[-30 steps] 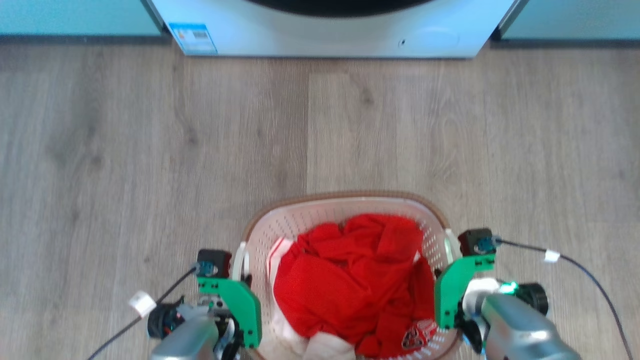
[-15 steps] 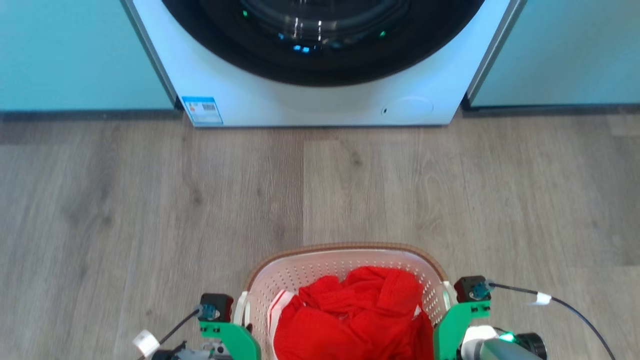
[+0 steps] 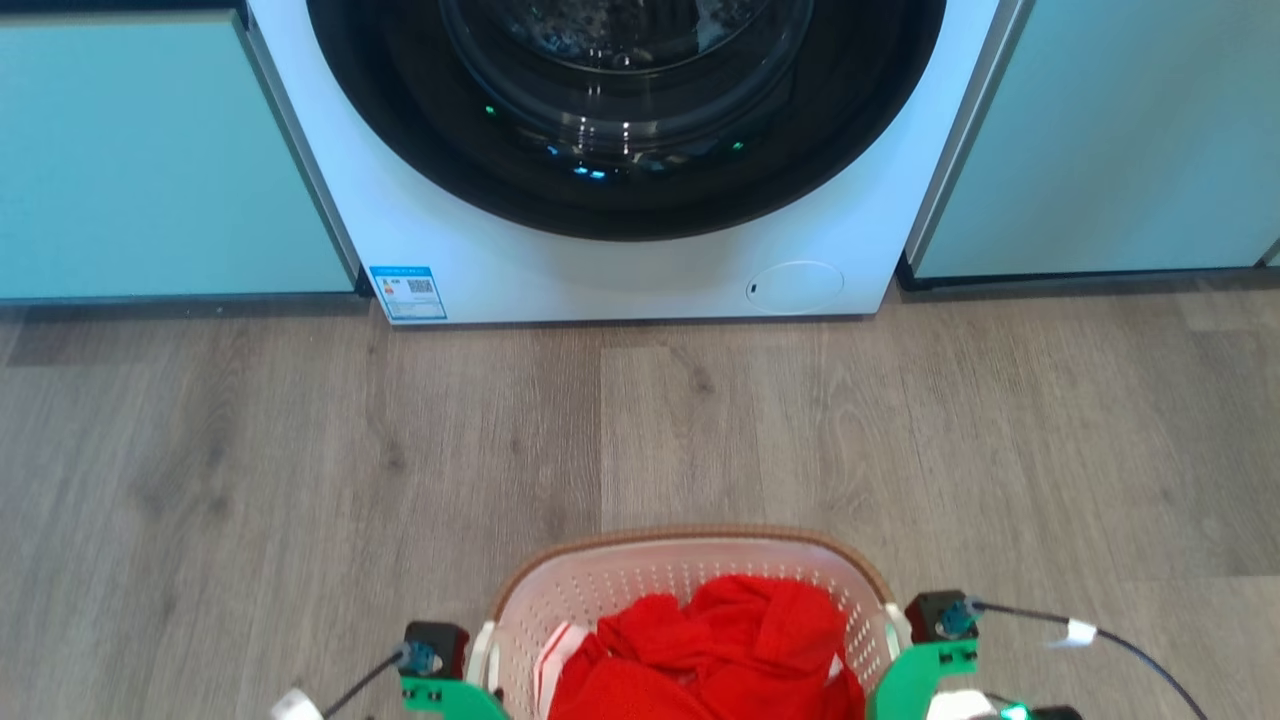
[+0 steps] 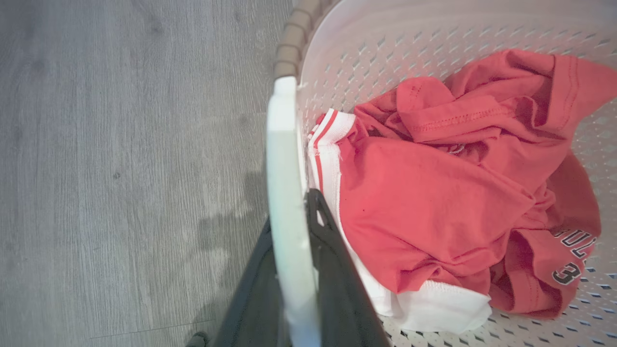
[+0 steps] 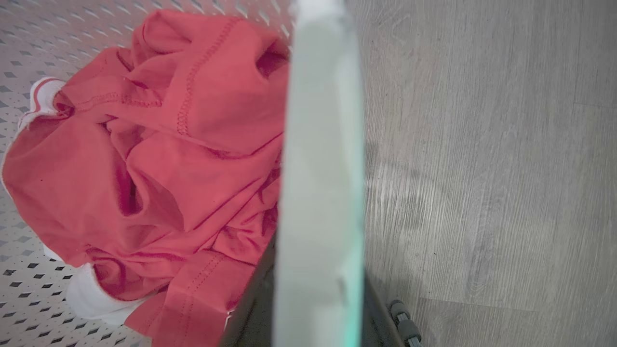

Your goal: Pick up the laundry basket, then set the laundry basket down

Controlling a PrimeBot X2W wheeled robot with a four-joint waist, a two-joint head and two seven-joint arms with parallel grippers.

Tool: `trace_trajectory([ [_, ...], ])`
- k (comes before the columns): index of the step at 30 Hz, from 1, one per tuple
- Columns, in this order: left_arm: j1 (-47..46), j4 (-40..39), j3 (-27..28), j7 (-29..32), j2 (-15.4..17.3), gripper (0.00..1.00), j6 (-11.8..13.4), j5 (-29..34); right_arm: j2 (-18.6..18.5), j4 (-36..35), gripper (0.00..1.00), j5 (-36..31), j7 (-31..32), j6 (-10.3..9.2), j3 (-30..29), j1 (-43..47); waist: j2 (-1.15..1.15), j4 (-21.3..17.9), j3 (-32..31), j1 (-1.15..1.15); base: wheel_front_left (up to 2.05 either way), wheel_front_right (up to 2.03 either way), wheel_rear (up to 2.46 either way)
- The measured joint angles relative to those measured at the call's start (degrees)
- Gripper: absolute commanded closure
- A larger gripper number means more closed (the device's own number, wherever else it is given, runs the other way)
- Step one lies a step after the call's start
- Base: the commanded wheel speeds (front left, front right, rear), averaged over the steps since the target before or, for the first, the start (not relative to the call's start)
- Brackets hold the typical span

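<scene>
The laundry basket (image 3: 690,537), white with perforated walls and a brown woven-look rim, sits at the bottom centre of the head view, cut off by the frame edge. Red and white clothes (image 3: 720,640) lie crumpled inside it. In the left wrist view my left gripper (image 4: 294,226) is shut on the basket's white side handle (image 4: 284,159), one dark finger on each side of it. In the right wrist view my right gripper (image 5: 318,294) clamps the opposite handle (image 5: 323,144) the same way. The green wrist brackets (image 3: 445,695) flank the basket.
A white front-loading washer (image 3: 450,250) with a dark round door stands straight ahead. Teal cabinets (image 3: 150,150) flank it on both sides. Grey wood floor (image 3: 300,450) stretches between the washer and the basket. A black cable (image 3: 1120,640) trails from the right wrist.
The head camera has tilted up: the washer door has come into view and the basket with both grippers has slid towards the bottom edge. Both grips on the handles are unchanged.
</scene>
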Motion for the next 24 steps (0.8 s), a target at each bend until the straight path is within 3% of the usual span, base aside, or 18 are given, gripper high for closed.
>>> trace_trajectory([
  [24,0.8,0.7,-2.6,0.0,0.0,1.00,0.0,-2.0,0.0,0.8,1.00,3.4,-0.2,0.00,3.7,0.6,0.00,-0.3,-0.6,0.00,0.00,0.00,0.00],
])
